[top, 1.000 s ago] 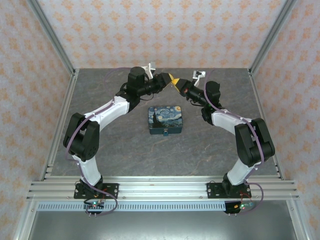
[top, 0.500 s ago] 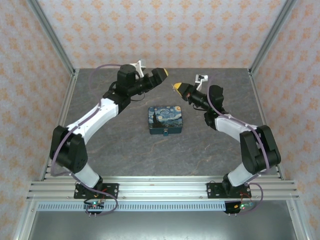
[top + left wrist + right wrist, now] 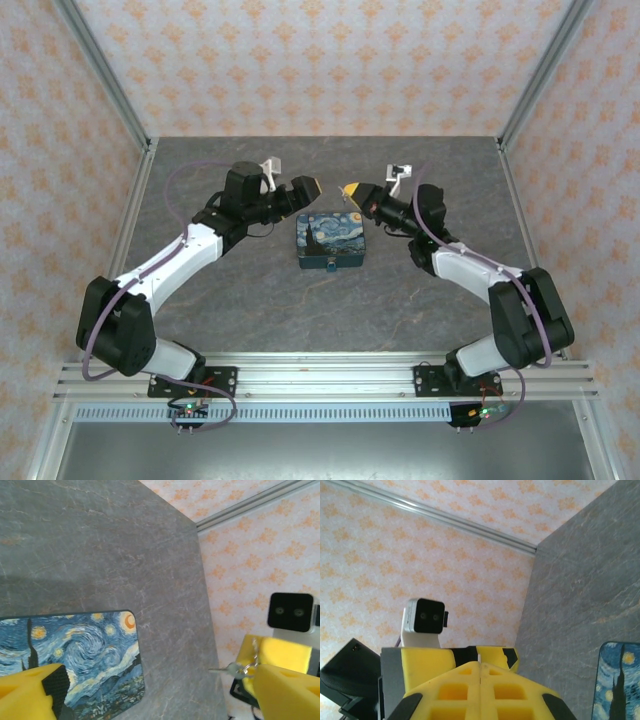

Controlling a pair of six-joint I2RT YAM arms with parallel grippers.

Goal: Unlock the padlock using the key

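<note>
Grey marbled bench [image 3: 250,300] is taken in whole by the top camera, with the Starry Night tin [image 3: 332,240] laid flat mid-bench between the two arms. The left gripper [image 3: 308,187] is held just off the tin's far left corner. Its yellow fingers are spread wide with nothing between them, which is made plain by the left wrist camera. The right gripper [image 3: 351,190] is held by the far right corner, clenched tight in its own wrist view. The padlock [image 3: 330,266], a teal dot, is made out from above at the tin's near edge. The key [image 3: 229,669], a pale sliver on a ring, is caught by the left wrist camera, pinched at the right gripper's tips. The top camera shows that detail only faintly.
</note>
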